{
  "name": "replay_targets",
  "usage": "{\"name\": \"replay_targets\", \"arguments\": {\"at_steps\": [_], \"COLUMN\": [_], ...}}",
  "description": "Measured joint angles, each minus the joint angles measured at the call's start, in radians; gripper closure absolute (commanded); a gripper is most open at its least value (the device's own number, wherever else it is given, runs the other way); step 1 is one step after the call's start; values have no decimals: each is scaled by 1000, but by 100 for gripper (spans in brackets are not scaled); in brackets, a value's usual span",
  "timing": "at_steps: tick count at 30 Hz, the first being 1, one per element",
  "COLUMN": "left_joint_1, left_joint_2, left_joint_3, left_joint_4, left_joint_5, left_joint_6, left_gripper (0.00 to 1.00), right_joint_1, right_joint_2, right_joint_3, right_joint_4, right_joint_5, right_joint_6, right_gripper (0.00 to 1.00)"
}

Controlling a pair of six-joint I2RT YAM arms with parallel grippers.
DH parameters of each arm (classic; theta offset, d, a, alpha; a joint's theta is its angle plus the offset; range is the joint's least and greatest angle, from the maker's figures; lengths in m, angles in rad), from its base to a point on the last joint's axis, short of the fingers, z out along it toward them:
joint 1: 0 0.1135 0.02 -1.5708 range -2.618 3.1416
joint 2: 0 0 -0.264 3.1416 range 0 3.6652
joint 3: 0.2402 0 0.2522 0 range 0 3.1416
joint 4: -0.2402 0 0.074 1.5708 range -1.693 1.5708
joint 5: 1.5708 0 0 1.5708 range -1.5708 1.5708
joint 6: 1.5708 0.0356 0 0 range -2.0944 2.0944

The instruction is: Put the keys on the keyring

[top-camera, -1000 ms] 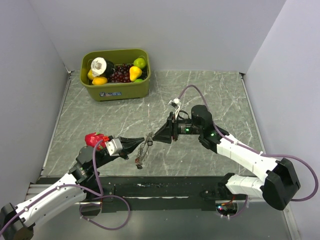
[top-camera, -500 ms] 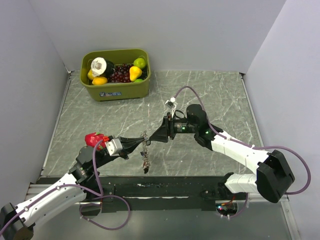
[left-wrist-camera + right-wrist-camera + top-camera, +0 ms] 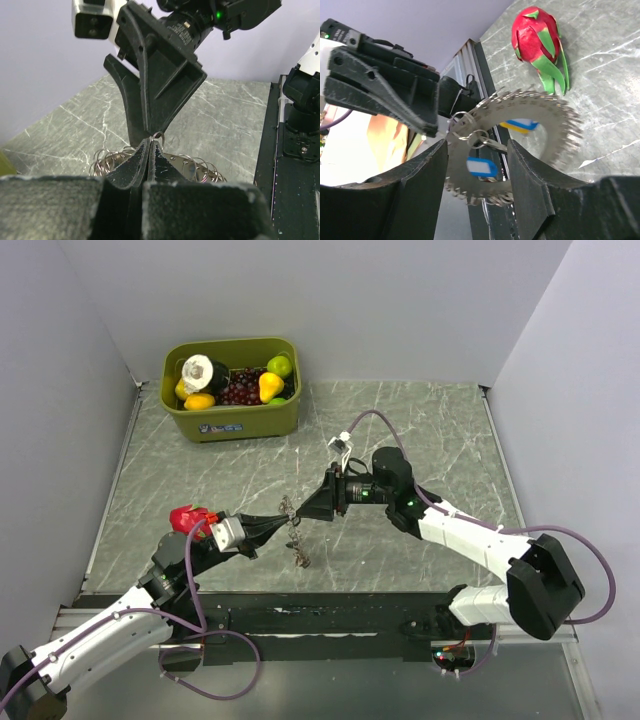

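Note:
The keyring [image 3: 540,111] is a flat grey metal ring with many small wire loops round its edge. It hangs above the table from my left gripper [image 3: 150,143], which is shut on one small loop at its top. In the top view the keyring [image 3: 297,542] dangles between the two gripper tips. My right gripper [image 3: 477,146] is open, its fingers either side of the keyring's edge without clamping it. A blue-headed key [image 3: 480,167] and a yellow-and-blue one [image 3: 520,125] hang at the ring, blurred. My right gripper [image 3: 306,514] points left, tip to tip with my left gripper [image 3: 285,524].
A green bin [image 3: 240,421] of toy fruit stands at the back left of the marbled table. A red dragon fruit [image 3: 190,518] lies beside my left wrist, also seen as the dragon fruit [image 3: 539,42]. Walls close in on both sides.
My right arm has reached a little further left toward my left gripper. The keyring has swung from slanting one way to slanting the other between the tips. My left gripper stays shut.

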Motion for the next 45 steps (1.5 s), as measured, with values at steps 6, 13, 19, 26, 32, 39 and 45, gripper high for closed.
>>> {"name": "replay_targets", "arguments": {"at_steps": [6,13,19,26,32,39,45], "left_joint_1": [0,0,0,0,0,0,0], "left_joint_2": [0,0,2,7,15,10,-5], "left_joint_3": [0,0,0,0,0,0,0], "left_joint_4": [14,18,24,43,43,42,42], "left_joint_5": [16,33,50,52,55,54,53], "left_joint_6": [-2,-3,-4,-7,-8,-7,-7], "left_gripper": [99,99,99,99,99,99,99], "right_joint_1": [0,0,0,0,0,0,0], "right_joint_2": [17,20,23,34,53,70,70], "right_joint_3": [0,0,0,0,0,-3,-3], "right_joint_4": [14,39,78,120,171,208,204], "right_joint_5": [1,-5,-19,-48,-82,-123,-132], "right_joint_6": [7,14,19,33,63,93,93], "right_gripper": [42,40,39,43,53,55,56]}}
